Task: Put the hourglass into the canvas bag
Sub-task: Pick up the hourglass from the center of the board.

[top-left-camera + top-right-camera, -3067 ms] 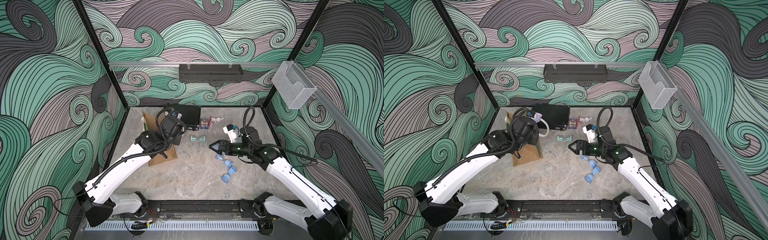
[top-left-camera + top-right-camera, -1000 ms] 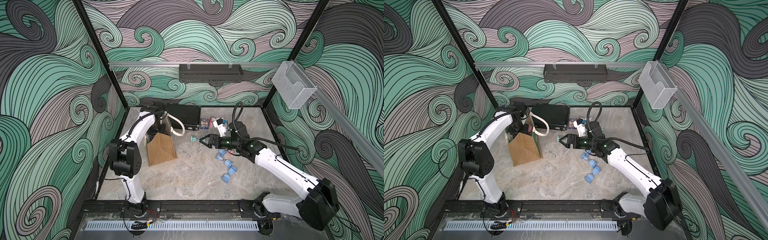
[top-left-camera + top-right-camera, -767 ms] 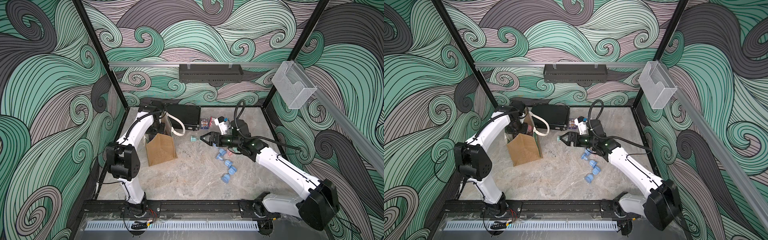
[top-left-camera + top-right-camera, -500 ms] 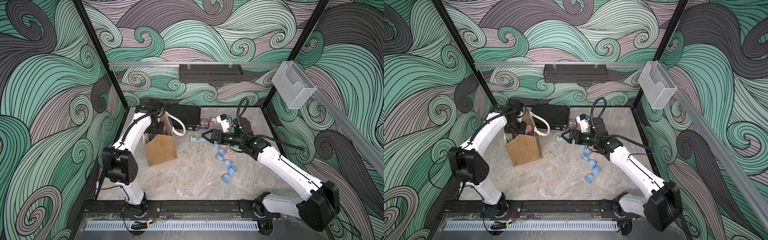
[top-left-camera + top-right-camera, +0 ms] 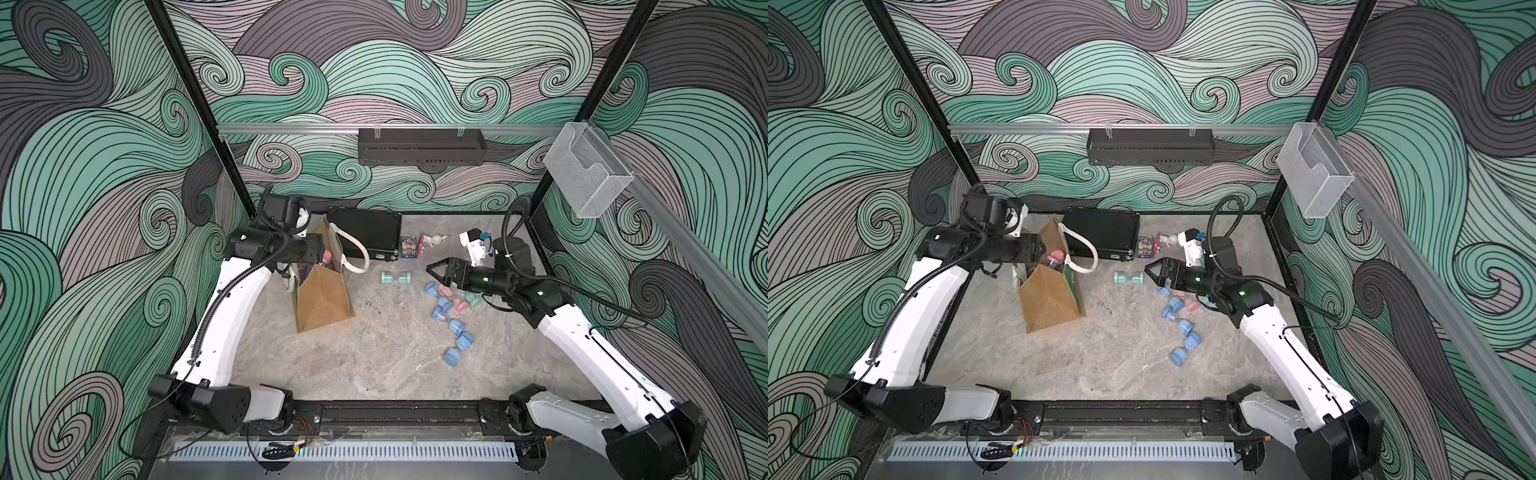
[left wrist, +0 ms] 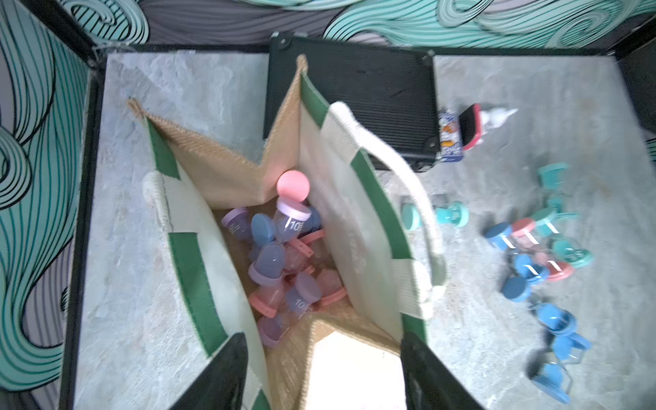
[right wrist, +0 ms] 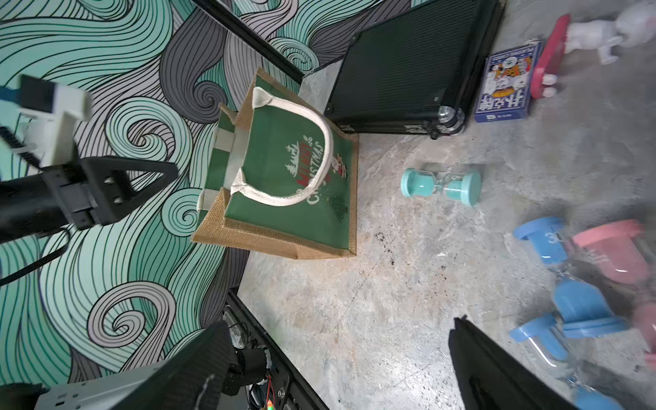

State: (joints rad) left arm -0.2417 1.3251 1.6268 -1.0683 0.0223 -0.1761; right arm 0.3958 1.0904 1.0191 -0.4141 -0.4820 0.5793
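Top view | canvas bag (image 5: 322,299) upright on grey marbled tabletop (image 5: 353,365) | teal swirl walls (image 5: 415,62)

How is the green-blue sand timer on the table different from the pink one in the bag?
The teal hourglass lies on its side, out on the bare table. The pink hourglass stands on end inside the canvas bag. Both have round end caps.
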